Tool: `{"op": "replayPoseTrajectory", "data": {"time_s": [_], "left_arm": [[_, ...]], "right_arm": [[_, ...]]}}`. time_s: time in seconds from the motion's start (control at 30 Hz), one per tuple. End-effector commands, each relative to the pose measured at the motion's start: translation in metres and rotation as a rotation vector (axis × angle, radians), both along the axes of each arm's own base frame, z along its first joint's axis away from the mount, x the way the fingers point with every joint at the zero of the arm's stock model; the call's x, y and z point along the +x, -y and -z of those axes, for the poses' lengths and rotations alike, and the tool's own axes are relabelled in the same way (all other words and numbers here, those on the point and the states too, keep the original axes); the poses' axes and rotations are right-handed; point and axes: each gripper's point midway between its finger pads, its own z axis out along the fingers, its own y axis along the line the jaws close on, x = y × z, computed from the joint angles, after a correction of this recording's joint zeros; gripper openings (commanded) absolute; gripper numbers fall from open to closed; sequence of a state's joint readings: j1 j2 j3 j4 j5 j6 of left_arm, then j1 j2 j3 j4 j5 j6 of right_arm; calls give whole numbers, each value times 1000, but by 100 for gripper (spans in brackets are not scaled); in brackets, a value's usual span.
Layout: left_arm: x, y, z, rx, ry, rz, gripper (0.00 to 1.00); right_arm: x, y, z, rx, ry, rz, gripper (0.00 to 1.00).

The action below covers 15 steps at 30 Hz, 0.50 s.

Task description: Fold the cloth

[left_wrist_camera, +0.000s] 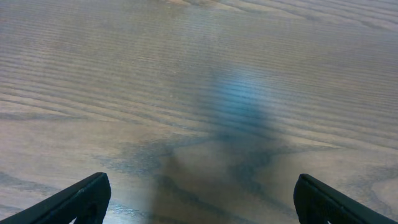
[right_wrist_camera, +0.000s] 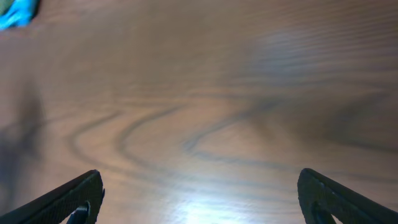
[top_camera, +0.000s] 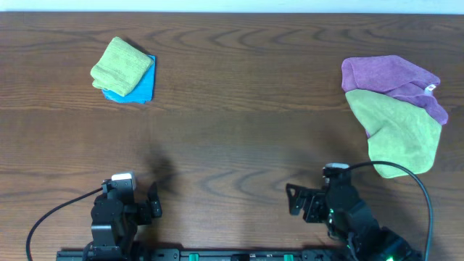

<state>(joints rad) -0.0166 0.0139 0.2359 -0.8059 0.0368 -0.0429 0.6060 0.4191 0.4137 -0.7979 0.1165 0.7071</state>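
The cloth [top_camera: 406, 138] lies unfolded by the counter's [top_camera: 239, 94] right edge, roughly midway between the far and near edges. It is lime green, rumpled, and rounded at its near side. A purple cloth [top_camera: 391, 76] lies partly under its far side and touches it.

Toward the far left corner I see a second lime-green cloth [top_camera: 122, 65], folded into a compact pad. It rests on a bright-blue cloth [top_camera: 141, 90] that sticks out beneath it on the right and near sides.

The right pincer [right_wrist_camera: 200, 196] sits at the near edge, right of centre, well apart from the cloth. It is released, with its fingers spread wide, nothing between them and bare wood below. A blurred scrap of blue shows in the top left corner of its wrist view.

The left pincer [left_wrist_camera: 200, 199] is at the near edge on the left side. It is also released and empty over bare wood.
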Motion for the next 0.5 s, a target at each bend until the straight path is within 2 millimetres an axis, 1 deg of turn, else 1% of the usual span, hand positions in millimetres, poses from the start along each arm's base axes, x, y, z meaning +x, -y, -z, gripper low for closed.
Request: {"op": "replayPoseTrajectory", "data": {"time_s": [0.0,0.17,0.27,0.37,0.47], "left_arm": [[-2,-2,3,28,-8,3,95],[-2,-2,3,28,-8,3,95],[-2,-2,3,28,-8,3,95],[-2,-2,3,28,-8,3,95],[-2,-2,3,28,-8,3,95]], "right_arm": [[11,26,-4,-98,71,74,99],[17,50,-14,-241,186,21,99],[18,64,-17,-314,233,10,99],[18,78,-14,-375,252,26,99],[17,91,-4,-415,255,59,99]]}}
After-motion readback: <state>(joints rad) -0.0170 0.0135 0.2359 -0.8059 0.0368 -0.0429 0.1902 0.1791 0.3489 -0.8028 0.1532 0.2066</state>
